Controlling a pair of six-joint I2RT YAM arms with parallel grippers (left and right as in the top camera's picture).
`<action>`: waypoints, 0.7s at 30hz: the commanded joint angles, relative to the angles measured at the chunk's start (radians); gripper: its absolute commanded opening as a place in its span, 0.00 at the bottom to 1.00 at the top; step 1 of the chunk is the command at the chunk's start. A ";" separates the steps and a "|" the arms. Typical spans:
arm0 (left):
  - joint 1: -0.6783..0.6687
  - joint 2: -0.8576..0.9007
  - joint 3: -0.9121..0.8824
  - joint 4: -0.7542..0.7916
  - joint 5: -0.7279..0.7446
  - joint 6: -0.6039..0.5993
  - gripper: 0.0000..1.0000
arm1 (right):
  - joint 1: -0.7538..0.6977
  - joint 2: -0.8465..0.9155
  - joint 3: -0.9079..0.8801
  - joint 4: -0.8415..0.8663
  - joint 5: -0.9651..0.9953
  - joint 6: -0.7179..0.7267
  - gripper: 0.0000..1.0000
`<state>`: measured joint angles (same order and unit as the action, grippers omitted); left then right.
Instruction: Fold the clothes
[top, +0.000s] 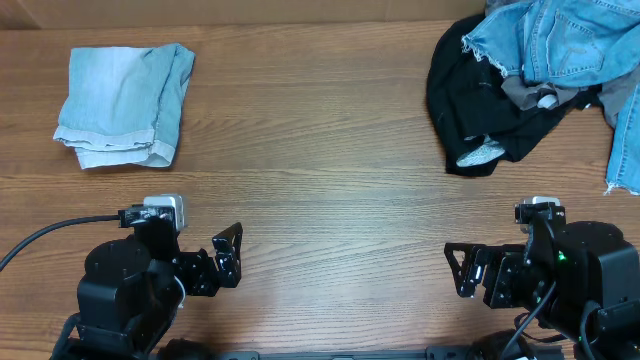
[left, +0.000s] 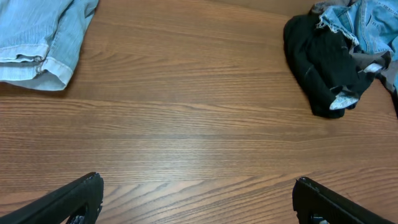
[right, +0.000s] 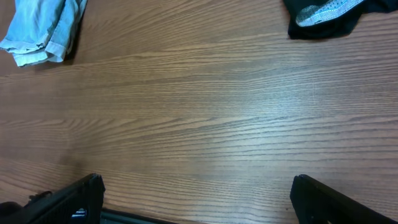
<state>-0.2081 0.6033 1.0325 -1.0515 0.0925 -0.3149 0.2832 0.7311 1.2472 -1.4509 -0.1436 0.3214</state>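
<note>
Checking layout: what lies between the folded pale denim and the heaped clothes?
Only bare table separates the folded pale denim from the heaped clothes, clearest in the overhead view.

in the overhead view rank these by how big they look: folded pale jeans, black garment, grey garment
1. folded pale jeans and black garment: look about alike, not ranking them
2. grey garment: smallest, mostly covered

Folded pale denim top left; jumbled heap top right; left gripper, right gripper seemingly open
</note>
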 joint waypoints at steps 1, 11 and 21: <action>-0.005 0.005 -0.005 0.000 -0.015 -0.014 1.00 | 0.004 -0.005 -0.004 0.002 -0.006 0.008 1.00; -0.006 -0.037 -0.005 -0.037 -0.100 0.031 1.00 | 0.004 -0.005 -0.004 0.002 -0.006 0.008 1.00; 0.237 -0.381 -0.274 0.198 0.075 0.137 1.00 | 0.004 -0.005 -0.004 0.002 -0.006 0.008 1.00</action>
<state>-0.0498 0.3202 0.8948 -0.9401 0.0505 -0.2783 0.2832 0.7311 1.2469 -1.4517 -0.1497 0.3218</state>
